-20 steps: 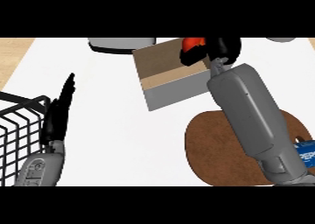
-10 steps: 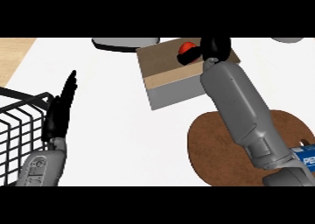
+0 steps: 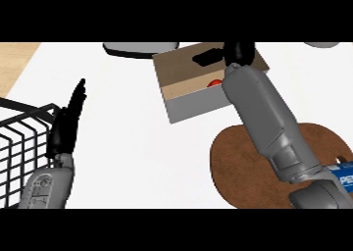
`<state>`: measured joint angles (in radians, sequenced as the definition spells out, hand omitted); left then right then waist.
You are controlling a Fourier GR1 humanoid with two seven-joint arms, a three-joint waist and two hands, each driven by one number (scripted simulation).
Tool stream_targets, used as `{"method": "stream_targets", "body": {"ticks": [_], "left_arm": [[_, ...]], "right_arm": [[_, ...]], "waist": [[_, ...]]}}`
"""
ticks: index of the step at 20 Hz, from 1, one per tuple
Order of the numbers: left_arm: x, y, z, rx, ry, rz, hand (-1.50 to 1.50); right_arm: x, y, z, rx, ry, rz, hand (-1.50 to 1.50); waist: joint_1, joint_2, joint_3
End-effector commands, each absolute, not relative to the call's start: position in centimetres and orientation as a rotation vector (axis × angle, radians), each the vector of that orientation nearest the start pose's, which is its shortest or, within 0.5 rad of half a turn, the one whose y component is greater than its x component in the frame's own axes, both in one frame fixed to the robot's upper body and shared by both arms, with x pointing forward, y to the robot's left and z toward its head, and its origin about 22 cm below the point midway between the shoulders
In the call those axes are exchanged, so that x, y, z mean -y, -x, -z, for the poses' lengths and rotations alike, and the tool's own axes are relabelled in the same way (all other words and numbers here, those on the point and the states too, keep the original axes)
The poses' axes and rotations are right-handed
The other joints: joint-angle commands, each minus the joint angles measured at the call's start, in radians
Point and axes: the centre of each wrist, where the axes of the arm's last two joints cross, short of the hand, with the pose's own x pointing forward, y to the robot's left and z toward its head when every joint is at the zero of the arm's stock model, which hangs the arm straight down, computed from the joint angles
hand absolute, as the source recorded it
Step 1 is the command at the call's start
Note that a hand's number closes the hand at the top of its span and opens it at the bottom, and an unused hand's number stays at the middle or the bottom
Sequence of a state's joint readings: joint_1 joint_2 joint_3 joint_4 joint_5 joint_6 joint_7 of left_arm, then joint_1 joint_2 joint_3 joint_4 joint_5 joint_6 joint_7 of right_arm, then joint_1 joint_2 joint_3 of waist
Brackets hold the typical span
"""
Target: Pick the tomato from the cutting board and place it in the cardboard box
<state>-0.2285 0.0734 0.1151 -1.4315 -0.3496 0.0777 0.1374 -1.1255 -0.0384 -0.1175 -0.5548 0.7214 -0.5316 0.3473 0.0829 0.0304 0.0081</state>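
Tomato (image 3: 215, 83) in box (image 3: 194, 93); right hand (image 3: 234, 53) above, fingers spread; left hand (image 3: 69, 117) resting, fingers straight together.

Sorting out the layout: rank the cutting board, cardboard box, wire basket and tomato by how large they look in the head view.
1. Cutting board, though the right arm covers part of it.
2. Cardboard box, looking close to the board.
3. Tomato, only a sliver showing inside the box.
Wire basket is cut off by the view's edge, but the part in view ranks about level with the box.
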Motion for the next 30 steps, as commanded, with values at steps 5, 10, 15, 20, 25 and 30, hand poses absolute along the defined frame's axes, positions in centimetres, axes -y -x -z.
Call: {"method": "stream_targets", "body": {"ticks": [5,10,15,20,25,30], "left_arm": [[-32.5,-27.4,-2.0,1.415,-0.597,0.251,0.0],[-33.7,-27.7,-2.6,1.388,-0.627,0.224,0.0],[-34.7,-26.0,-2.5,1.371,-0.638,0.199,0.0],[-35.1,-25.0,-1.4,1.354,-0.657,0.203,0.0],[-35.1,-25.4,-1.6,1.355,-0.662,0.169,0.0],[-35.1,-24.4,-1.4,1.325,-0.678,0.181,0.0]], "right_arm": [[11.8,-45.2,-12.8,1.664,0.815,-0.007,-1.5],[16.2,-45.5,-13.7,1.732,0.735,0.059,-1.5],[21.0,-45.0,-13.4,1.7,0.742,0.092,-1.5],[25.6,-43.1,-11.0,1.664,0.772,0.113,-1.5],[31.4,-39.6,-9.9,1.682,0.768,0.042,-1.5],[34.4,-36.5,-9.9,1.624,0.753,-0.057,-1.5]], "waist": [[-0.012,-0.007,-0.007],[-0.056,-0.02,-0.007],[-0.081,-0.034,-0.008],[-0.099,-0.038,-0.008],[-0.123,-0.042,-0.009],[-0.124,-0.045,-0.009]]}}
